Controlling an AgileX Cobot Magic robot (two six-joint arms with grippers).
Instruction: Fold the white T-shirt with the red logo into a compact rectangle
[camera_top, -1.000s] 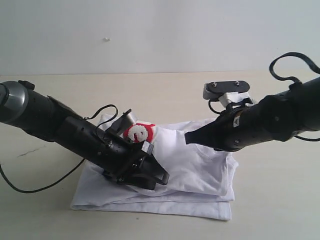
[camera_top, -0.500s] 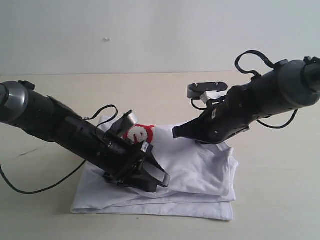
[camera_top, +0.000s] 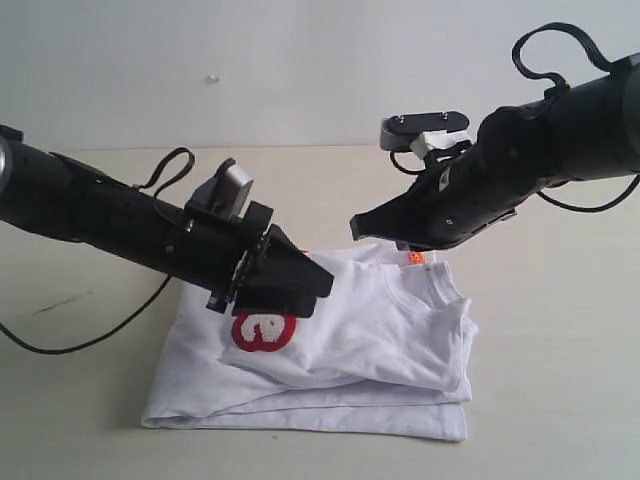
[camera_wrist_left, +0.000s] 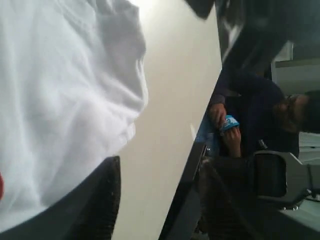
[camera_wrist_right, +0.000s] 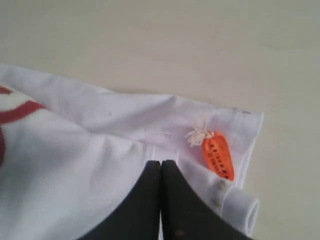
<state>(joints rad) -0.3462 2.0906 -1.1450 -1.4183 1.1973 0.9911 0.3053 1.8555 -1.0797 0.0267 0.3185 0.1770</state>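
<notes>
I see my black left gripper (camera_top: 312, 285) hovering, jaws spread, by the red logo patch (camera_top: 263, 332). The white cotton T-shirt (camera_top: 380, 330) lies folded on the beige table (camera_top: 560, 350). My black right gripper (camera_wrist_right: 161, 163), pressed together and empty, hangs near the orange neck tag (camera_wrist_right: 218, 156).

A smooth pale beige bench top (camera_top: 560, 390) runs back to a plain off-white wall (camera_top: 320, 60) marked by one small pale speck (camera_top: 213, 78). The light is soft and even, with faint shadows. Beyond the bench edge, the left wrist view shows a blurred seated person in dark clothes (camera_wrist_left: 250, 107).
</notes>
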